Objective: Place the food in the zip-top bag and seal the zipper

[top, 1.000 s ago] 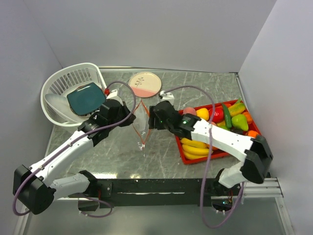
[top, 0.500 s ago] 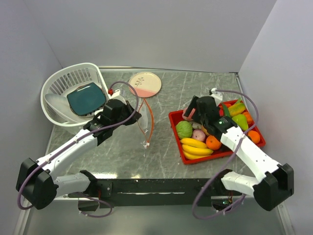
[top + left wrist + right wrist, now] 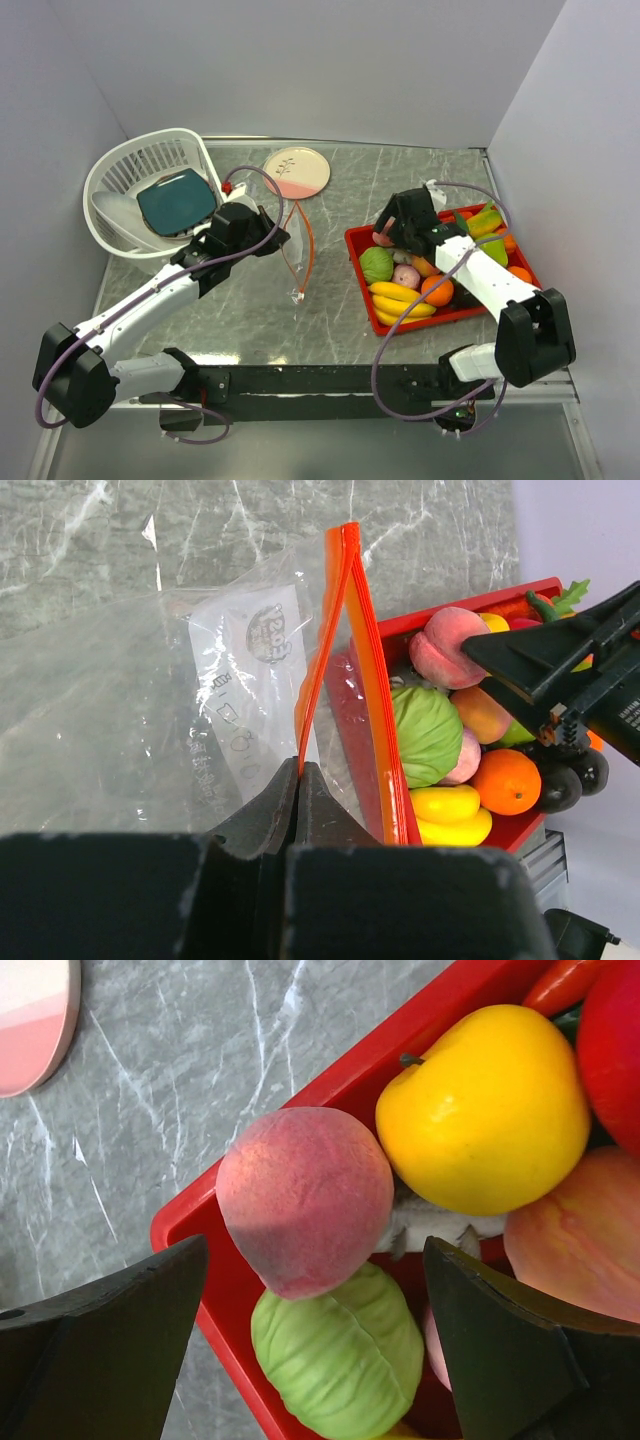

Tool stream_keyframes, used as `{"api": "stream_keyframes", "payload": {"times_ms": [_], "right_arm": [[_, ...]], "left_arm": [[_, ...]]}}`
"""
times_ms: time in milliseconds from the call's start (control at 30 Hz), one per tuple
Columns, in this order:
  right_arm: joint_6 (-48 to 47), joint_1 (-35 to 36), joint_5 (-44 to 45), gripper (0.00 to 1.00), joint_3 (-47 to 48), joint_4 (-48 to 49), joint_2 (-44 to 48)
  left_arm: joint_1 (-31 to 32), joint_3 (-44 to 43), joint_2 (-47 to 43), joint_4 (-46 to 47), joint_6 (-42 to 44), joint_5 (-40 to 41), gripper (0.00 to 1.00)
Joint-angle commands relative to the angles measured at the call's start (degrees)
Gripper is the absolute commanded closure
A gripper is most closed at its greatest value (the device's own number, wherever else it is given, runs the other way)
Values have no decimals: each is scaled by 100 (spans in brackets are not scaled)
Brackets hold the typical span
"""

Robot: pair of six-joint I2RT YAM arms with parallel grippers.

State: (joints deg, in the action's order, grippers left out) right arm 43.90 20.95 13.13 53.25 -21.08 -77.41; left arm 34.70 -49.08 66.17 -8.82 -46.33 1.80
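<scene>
Pick step: right gripper fingers apart over peach in red tray. Left gripper fingers clamp zipper beside tray. Next: lower, pinch peach.

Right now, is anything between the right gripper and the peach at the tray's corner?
Nothing visible. The right gripper hangs open above the peach, which lies uncovered on top in the red tray. A yellow fruit and a green cabbage only flank it.
</scene>
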Motion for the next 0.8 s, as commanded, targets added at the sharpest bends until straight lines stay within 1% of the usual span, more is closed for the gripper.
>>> {"api": "stream_keyframes", "payload": {"times_ms": [0, 67, 167, 200, 267, 367, 400, 500, 600, 700, 767], "right_arm": [[268, -30, 32, 6, 177, 306, -134], [303, -38, 50, 8, 142, 376, -204], [330, -38, 128, 16, 71, 473, -222], [304, -38, 120, 21, 36, 499, -222], [216, -30, 190, 26, 45, 500, -231], [128, -38, 234, 41, 45, 473, -135], [110, -30, 243, 51, 19, 465, -100], [22, -30, 235, 67, -17, 394, 102], [-74, -12, 182, 74, -8, 254, 401], [-206, 23, 50, 76, -26, 175, 761], [-285, 146, -187, 77, 27, 113, 990]], "left_arm": [[28, -119, -78, 188, -8, -31, 99], [28, -128, -52, 196, -8, -31, 99], [28, -128, -52, 196, -8, -31, 99], [20, -146, -52, 179, -8, -22, 99], [28, -137, -60, 161, 1, -5, 99], [28, -137, -61, 153, 1, 4, 99], [28, -137, -69, 152, 9, 4, 99], [28, -128, -69, 135, 10, 4, 99], [37, -137, -69, 126, 36, -5, 99], [46, -155, -52, 117, 36, -5, 99], [55, -163, -17, 135, 36, -13, 99]]}}
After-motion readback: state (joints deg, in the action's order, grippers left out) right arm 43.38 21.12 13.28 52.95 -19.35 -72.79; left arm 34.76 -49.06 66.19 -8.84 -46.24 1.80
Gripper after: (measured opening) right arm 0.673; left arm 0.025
